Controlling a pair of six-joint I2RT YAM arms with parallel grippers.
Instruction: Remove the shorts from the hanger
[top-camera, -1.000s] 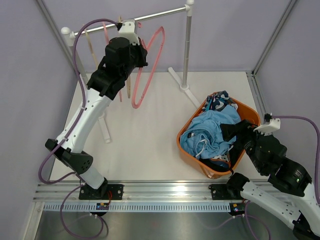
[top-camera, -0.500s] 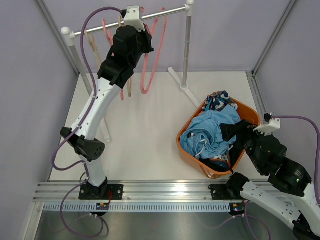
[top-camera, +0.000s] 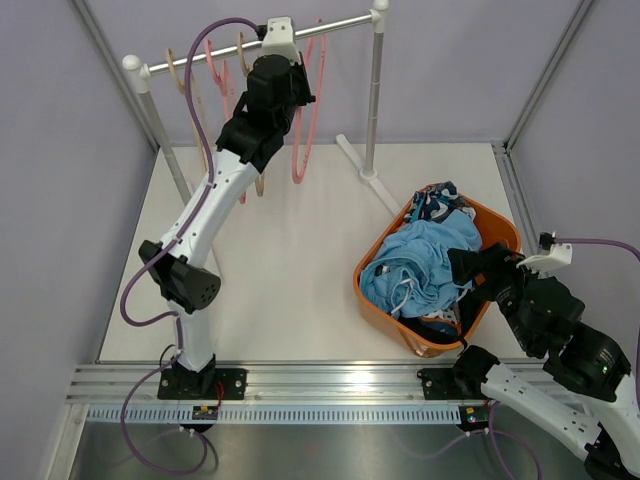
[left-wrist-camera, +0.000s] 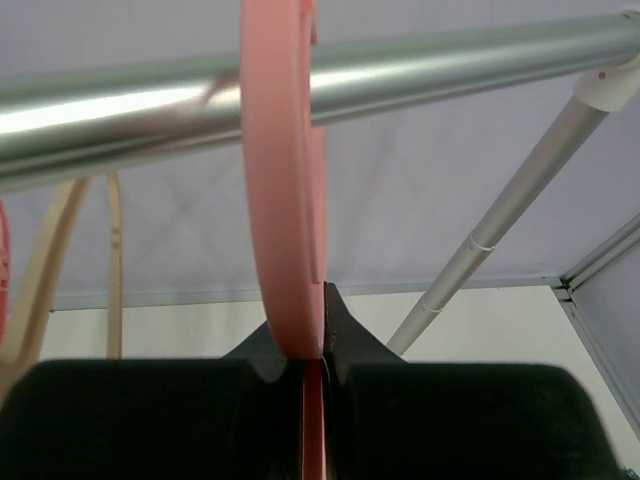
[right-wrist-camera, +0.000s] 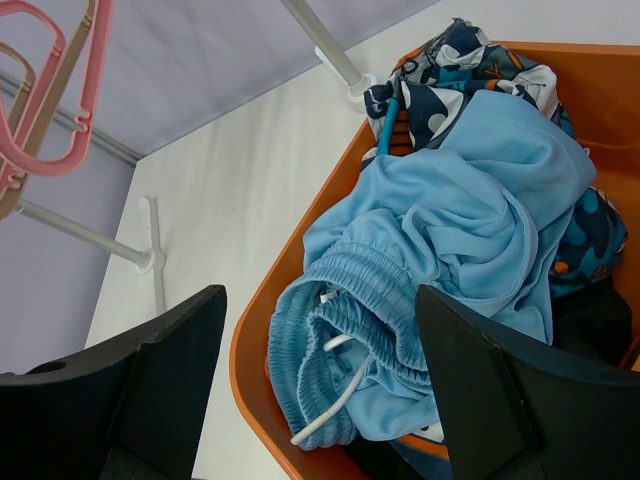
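The light blue shorts (top-camera: 420, 262) (right-wrist-camera: 450, 220) lie on top of a pile in the orange basket (top-camera: 500, 225) (right-wrist-camera: 255, 340). Patterned shorts (top-camera: 437, 203) (right-wrist-camera: 470, 70) sit at the far end, with dark fabric (top-camera: 440, 325) (right-wrist-camera: 590, 320) underneath. My right gripper (top-camera: 470, 268) (right-wrist-camera: 318, 300) hangs open just above the pile, holding nothing. My left gripper (top-camera: 283, 95) (left-wrist-camera: 318, 340) is raised to the rail (top-camera: 330, 25) (left-wrist-camera: 450, 60) and shut on a bare pink hanger (top-camera: 308, 120) (left-wrist-camera: 283, 200), whose hook crosses the rail.
On the rail to the left hang a second pink hanger (top-camera: 222, 70) and beige hangers (top-camera: 185, 90) (left-wrist-camera: 60, 260), all bare. The rack's right post (top-camera: 375, 90) and its white foot (top-camera: 350, 150) stand behind the basket. Frame rails run along the near edge.
My left arm has moved the pink hanger back toward the rail, bringing it from a tilt to upright at the rail. My right gripper has opened a little wider over the basket.
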